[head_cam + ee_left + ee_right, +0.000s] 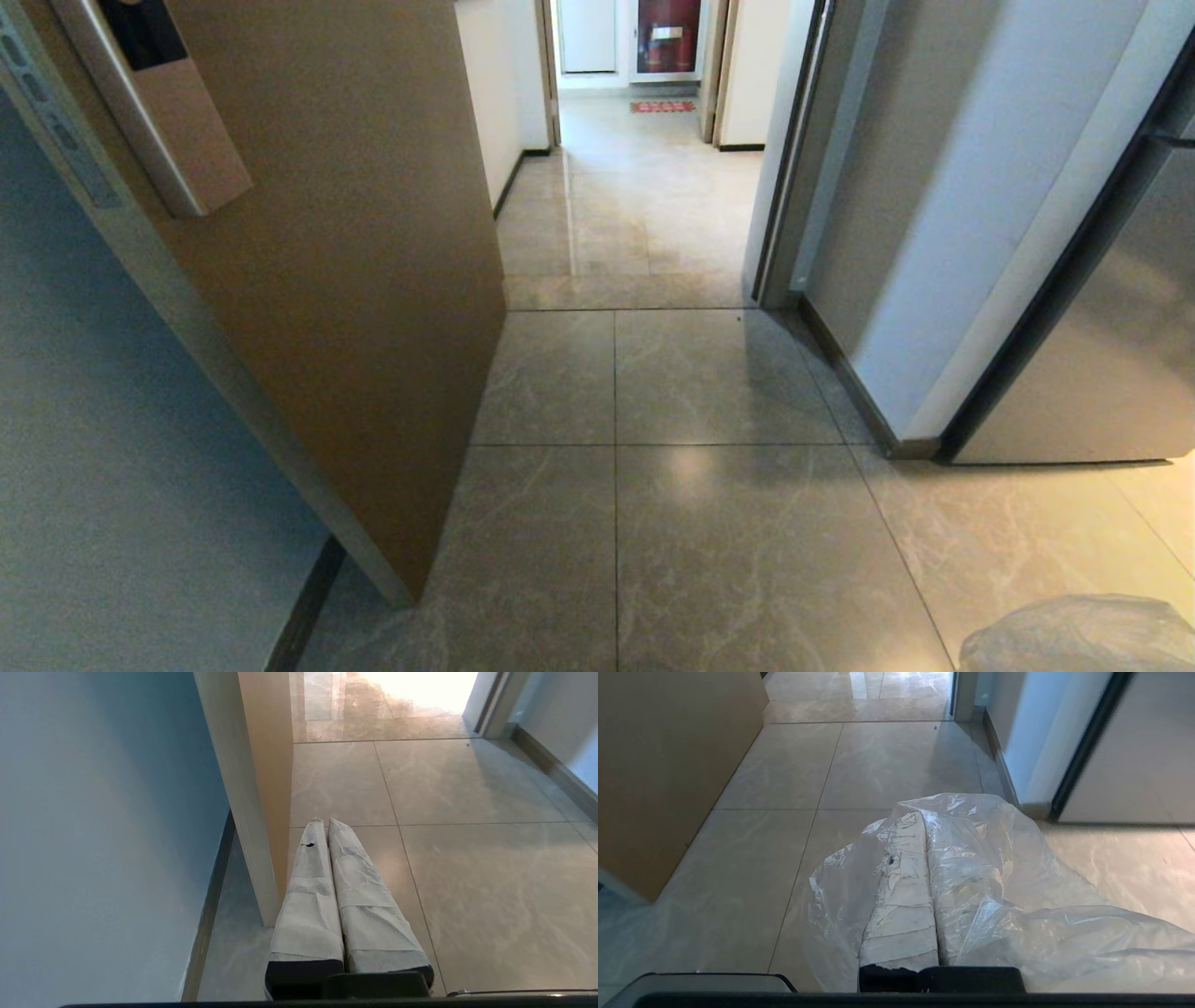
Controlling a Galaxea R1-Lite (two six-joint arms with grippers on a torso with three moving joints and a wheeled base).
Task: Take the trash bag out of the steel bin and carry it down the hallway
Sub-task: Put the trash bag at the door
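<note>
The trash bag [1017, 882], thin crinkled translucent plastic, drapes over my right gripper [924, 813] and hangs off to one side of it. That gripper's taped fingers are pressed together on the film. In the head view only a corner of the trash bag [1083, 639] shows at the bottom right. My left gripper [325, 821] is shut with nothing in it, high over the floor beside the door's edge. The hallway [653, 215] runs straight ahead on grey-beige tiles. The steel bin is out of view.
An open brown wooden door [355, 280] with a metal lock plate [159, 112] stands close on the left. A pale wall corner [934, 233] and grey panel [1102, 355] stand on the right. A red cabinet [667, 37] and red mat [663, 106] lie at the far end.
</note>
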